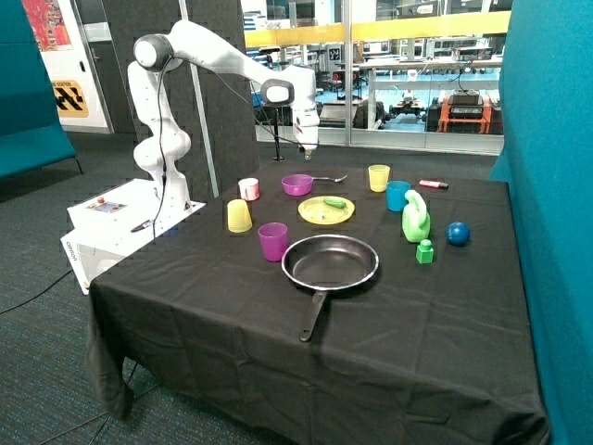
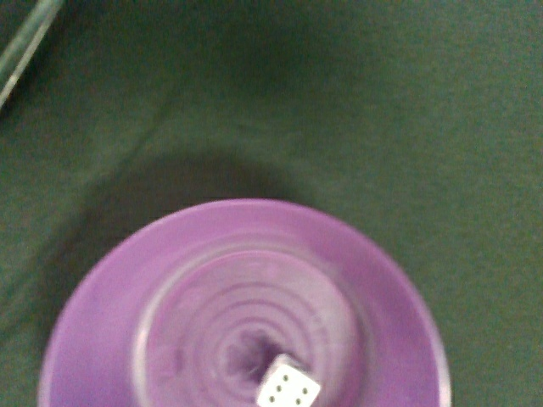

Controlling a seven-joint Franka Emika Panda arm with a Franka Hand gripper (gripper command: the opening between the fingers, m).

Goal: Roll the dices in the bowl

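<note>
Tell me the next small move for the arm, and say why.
Probably lift straight up and stop. A white die already lies inside the purple bowl, and the gripper hangs in the air just above it, touching nothing, so rising clears the bowl without bumping it.

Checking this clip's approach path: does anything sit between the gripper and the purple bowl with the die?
Nothing visible does. The gripper hangs directly above the bowl, with only open air between. The wrist view looks straight down into the bowl, where one white die lies uncovered. The spoon lies beside the bowl.
</note>
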